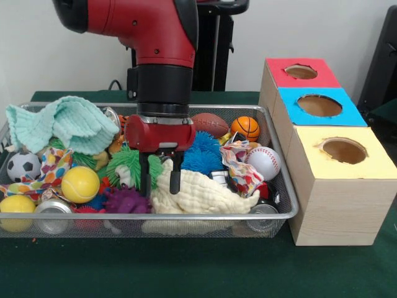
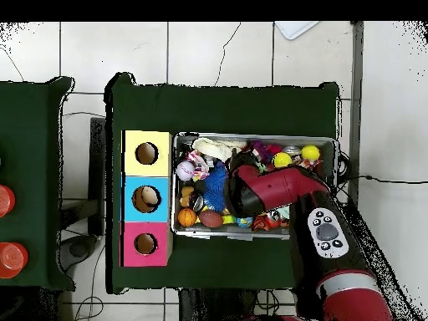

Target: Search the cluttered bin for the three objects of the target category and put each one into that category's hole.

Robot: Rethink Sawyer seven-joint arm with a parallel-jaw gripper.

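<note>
The wire mesh bin [image 1: 149, 216] holds a heap of toys and cloths; it also shows in the overhead view [image 2: 255, 136]. I see no clear plastic bottles; they are hidden in the clutter or out of view. My gripper [image 1: 160, 178] is down in the middle of the bin, open, with its fingers [image 1: 146, 177] apart just above a cream cloth [image 1: 198, 195] and beside a green spiky toy [image 1: 127, 162]. Nothing is held. The blue-surround hole [image 1: 319, 105] is the middle box to the right of the bin, and something pale shows inside it in the overhead view [image 2: 146, 199]. In the overhead view the arm [image 2: 267, 191] hides the gripper.
A mint cloth [image 1: 62, 124], a yellow ball [image 1: 80, 184], a soccer ball [image 1: 23, 166], a baseball [image 1: 264, 162], a basketball [image 1: 245, 128], a football [image 1: 209, 124] and metal cans [image 1: 53, 208] fill the bin. The red hole [image 1: 301, 71] and the yellow hole [image 1: 343, 150] flank the blue one.
</note>
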